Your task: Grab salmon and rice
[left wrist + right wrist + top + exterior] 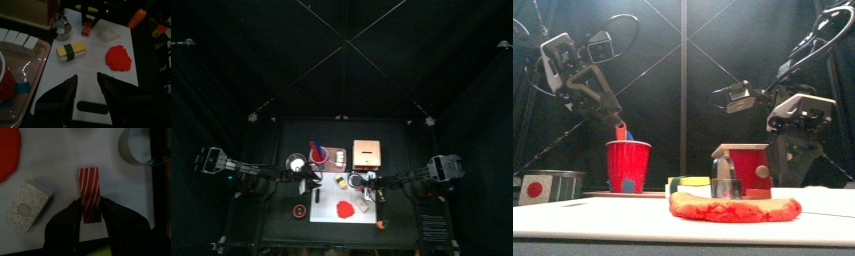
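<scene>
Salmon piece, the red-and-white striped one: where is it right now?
In the right wrist view the salmon piece lies on the white board, its near end between the right tool's jaws, beside the rice block.

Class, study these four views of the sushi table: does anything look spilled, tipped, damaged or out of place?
Nothing stands out. The striped salmon piece, rice block, yellow roll and red slab lie flat and separate on the white board; the red cup stands upright.

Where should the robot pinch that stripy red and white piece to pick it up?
Across its narrow width, near the end closest to the right gripper, coming straight down from above. The striped piece lies flat on the white board and is long and thin, so the jaws, already either side of it, span the long edges easily.
</scene>
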### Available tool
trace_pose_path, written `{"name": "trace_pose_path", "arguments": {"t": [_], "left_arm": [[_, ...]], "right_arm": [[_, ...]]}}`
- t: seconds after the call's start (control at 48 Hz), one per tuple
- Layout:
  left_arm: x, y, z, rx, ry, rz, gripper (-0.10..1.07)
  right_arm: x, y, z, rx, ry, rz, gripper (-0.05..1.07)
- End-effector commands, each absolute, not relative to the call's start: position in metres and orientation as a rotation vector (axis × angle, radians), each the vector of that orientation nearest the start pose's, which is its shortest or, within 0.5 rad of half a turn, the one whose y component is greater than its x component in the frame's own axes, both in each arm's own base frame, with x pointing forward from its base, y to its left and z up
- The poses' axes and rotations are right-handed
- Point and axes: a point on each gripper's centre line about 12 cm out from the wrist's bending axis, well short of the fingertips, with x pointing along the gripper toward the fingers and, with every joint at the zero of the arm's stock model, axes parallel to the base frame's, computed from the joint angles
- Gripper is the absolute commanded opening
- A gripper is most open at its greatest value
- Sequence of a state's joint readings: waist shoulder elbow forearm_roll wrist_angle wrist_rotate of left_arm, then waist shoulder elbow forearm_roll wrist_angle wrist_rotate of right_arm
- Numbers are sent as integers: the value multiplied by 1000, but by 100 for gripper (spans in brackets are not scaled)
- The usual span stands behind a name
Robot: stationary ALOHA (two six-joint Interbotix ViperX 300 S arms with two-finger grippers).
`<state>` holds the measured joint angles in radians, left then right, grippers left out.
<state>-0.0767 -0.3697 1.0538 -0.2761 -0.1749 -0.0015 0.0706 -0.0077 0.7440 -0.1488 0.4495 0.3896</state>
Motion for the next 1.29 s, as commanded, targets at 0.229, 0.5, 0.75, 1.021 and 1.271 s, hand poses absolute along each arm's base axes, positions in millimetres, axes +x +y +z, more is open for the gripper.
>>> {"name": "trace_pose_path", "arguments": {"t": [0.229,0.5,0.75,1.021,1.271], "left_arm": [[295,-18,196,-196,432,18,85],[318,-10,213,-513,304,158,87],[330,-12,200,-715,338,244,86],[340,-12,196,-768,342,270,86],[349,-12,194,-820,334,285,86]], "right_arm": [[382,18,193,130,916,-105,57],[405,13,226,45,810,-103,57],[419,7,250,-52,739,-108,57],[422,3,249,-72,737,-114,57],[423,3,250,-82,734,-115,57]]}}
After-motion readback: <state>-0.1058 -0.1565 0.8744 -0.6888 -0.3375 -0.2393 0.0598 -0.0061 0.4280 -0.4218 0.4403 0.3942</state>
